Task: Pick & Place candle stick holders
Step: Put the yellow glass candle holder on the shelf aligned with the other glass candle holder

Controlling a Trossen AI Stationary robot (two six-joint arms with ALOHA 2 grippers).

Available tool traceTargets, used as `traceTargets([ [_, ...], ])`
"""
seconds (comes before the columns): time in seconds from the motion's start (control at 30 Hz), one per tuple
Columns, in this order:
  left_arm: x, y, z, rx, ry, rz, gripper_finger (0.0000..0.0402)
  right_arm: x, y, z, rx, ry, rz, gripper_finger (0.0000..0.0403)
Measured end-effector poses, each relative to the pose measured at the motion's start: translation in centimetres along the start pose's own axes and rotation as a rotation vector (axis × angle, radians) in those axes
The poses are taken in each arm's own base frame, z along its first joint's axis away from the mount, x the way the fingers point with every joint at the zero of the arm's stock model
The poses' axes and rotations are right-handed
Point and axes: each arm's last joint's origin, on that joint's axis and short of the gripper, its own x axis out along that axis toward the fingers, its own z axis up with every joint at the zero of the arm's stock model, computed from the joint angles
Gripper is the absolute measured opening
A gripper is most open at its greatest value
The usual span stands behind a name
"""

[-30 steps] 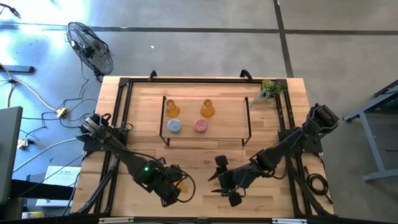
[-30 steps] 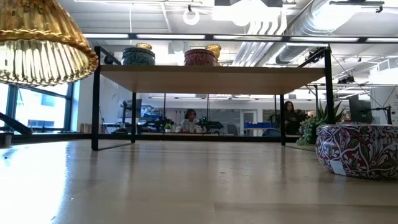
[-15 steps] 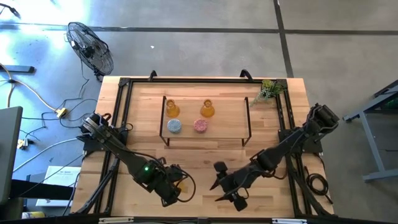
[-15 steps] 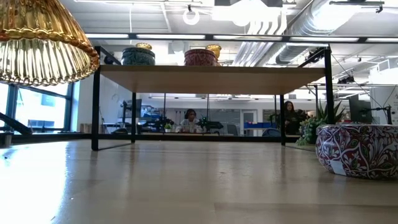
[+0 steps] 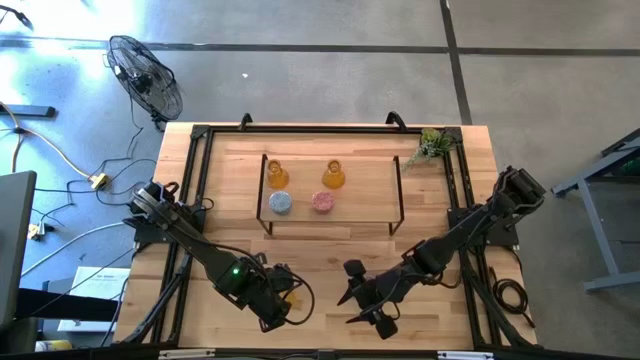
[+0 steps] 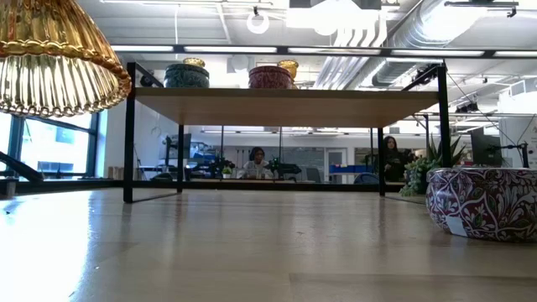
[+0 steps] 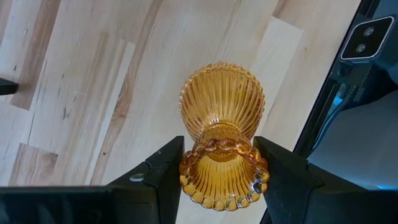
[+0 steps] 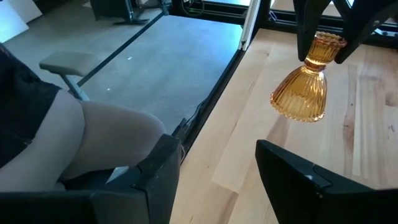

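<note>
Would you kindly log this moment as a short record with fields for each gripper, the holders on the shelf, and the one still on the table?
left gripper: shut on an amber holder by its neck, lifted off the table near the front edge
right gripper: open, empty, high over the front of the table
shelf: two amber holders at the back, blue holder and pink holder in front
purple holder: standing on the table, seen in the low view
plant sprig: back right corner
</note>
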Motion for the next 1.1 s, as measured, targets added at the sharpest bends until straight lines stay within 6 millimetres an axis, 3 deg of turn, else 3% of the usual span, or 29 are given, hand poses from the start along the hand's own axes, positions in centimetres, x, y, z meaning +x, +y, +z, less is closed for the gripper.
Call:
traceTargets([
  [0.2,0.01,-0.03,-0.06,0.0,0.02,-0.012,0.0171,0.0,-0.14,0.0,-0.084,0.002,-0.003,0.0207],
  [0.6,0.02,-0.05,-0.16,0.0,0.045,-0.022,0.0171,-0.28,-0.06,0.3,0.003,-0.012,0.041,0.0209],
  [0.93,0.03,-0.04,-0.14,0.0,0.044,-0.021,0.0171,-0.29,-0.23,-0.09,0.021,0.025,-0.003,0.0283],
  [1.1,0.03,-0.04,-0.13,0.001,0.041,-0.019,0.0171,-0.27,-0.43,-0.21,0.027,0.037,-0.016,0.0293],
])
